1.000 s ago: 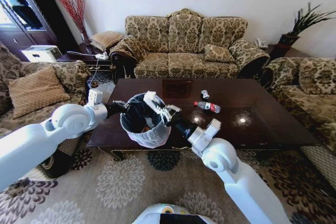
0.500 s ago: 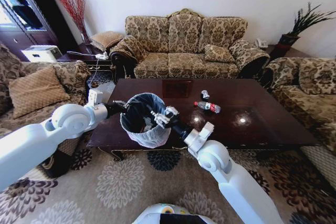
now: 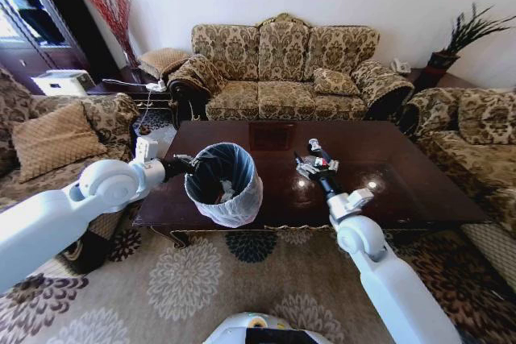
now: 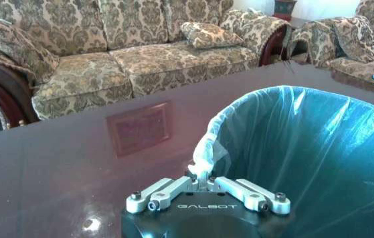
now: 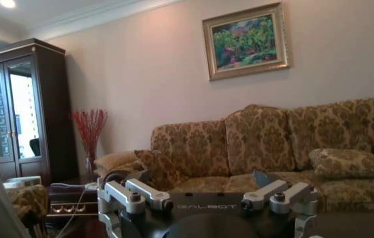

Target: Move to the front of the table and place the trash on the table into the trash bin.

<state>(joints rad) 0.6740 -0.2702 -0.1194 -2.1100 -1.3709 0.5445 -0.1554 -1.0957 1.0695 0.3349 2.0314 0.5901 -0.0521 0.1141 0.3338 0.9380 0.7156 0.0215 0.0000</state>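
The right gripper (image 3: 313,159), its grey fingers spread apart and holding nothing, hangs over the middle of the large glossy dark brown wooden table (image 3: 403,191); 0.5 s ago it was at the rim of the bin, and 1 s ago it reached over the bin's mouth, so the arm has swung away to the robot's right. The gripper now partly covers the spot where the clear plastic bottle with the red label and the small can lay in both earlier frames, and the red label and the can still show around it. In the right wrist view the 2 finger bases (image 5: 133,194) stand wide apart, aimed level at the patterned sofa and a framed painting. The left gripper (image 3: 182,164) is pinched shut on the translucent white bag liner folded over the rim of the round dark-inside trash bin (image 3: 242,195), holding it above the table's front-left corner, unchanged across all 3 frames. The left wrist view shows its fingers (image 4: 203,179) closed on a bunched fold of the liner. Pale crumpled scraps (image 3: 225,192) lie inside the bin.
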